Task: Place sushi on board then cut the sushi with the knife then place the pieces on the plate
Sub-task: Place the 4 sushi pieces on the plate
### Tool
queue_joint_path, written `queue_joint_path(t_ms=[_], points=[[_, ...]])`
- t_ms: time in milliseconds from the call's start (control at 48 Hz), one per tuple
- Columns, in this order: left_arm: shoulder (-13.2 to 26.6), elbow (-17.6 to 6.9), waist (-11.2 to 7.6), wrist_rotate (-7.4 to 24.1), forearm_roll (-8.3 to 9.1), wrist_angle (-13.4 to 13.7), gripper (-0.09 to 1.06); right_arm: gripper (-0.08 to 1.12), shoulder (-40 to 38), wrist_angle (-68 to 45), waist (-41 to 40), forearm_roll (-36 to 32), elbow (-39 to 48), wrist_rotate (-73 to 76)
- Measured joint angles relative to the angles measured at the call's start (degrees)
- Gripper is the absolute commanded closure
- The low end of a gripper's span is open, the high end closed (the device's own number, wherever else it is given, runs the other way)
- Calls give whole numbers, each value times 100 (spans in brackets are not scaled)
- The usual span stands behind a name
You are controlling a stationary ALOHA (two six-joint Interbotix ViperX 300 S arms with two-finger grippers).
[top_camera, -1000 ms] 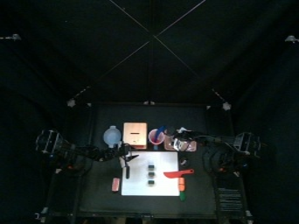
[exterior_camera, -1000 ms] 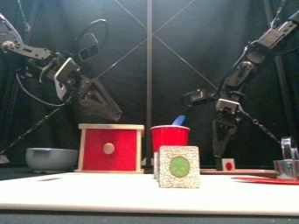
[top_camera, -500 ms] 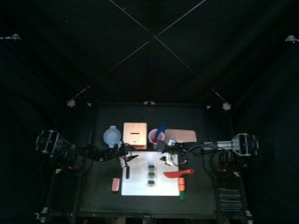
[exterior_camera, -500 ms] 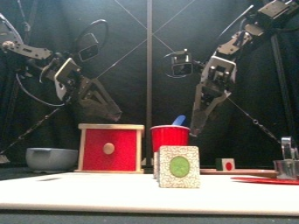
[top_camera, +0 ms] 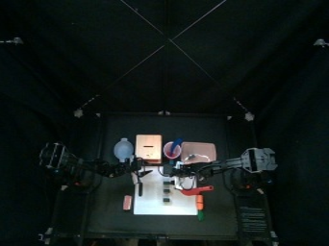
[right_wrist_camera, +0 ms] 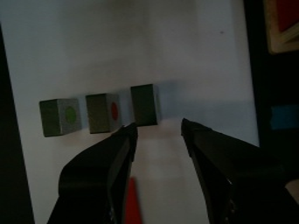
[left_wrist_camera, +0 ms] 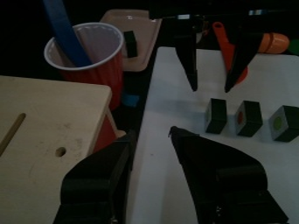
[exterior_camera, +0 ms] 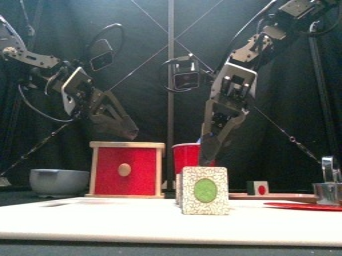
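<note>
Sushi (top_camera: 164, 192): three dark green blocks, pulled apart, in a row running near to far on the board (top_camera: 152, 208), about its middle. None touches another. The wrist views show a green centre on one block and a red centre on the next.

Board: white, flat on the table, centre.

Knife (left_wrist_camera: 222, 45): red, lying on the board just right of the sushi. Its tip shows between the right jaws in the right wrist view.

Right gripper (right_wrist_camera: 158, 129): reached in over the board's right half, pointing down, jaws apart above the board by the far sushi block. Nothing is held.

Left gripper (left_wrist_camera: 149, 138): raised over the board's far left corner, beside the box, jaws spread and empty.

Box (exterior_camera: 126, 169): pale wood with a red drawer front, far left of the board.

Cup (exterior_camera: 187, 157): red, just right of the box, holding a blue knife (left_wrist_camera: 59, 22).

Bowl (exterior_camera: 58, 181): blue-grey, left of the box.

Tray (top_camera: 199, 151): pink, far right of the board, beside the cup.

Small block (exterior_camera: 259, 187): pale face with a red dot, far right, on the tray.

Cutter (exterior_camera: 327, 188): metal, just right of the board.

Orange toy (left_wrist_camera: 271, 42): on the near side of the knife.
</note>
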Motion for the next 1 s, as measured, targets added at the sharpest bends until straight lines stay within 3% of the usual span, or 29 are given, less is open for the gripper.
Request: queue_joint_path(t_ms=[479,792,1000], points=[[9,18,9,0,0,79,20,24,677,35,79,9,-431,-9],[0,18,0,0,0,149,20,46,888,53,79,-70,-580,-9],[9,18,9,0,0,185,20,46,501,281,-18,-18,-308,0]])
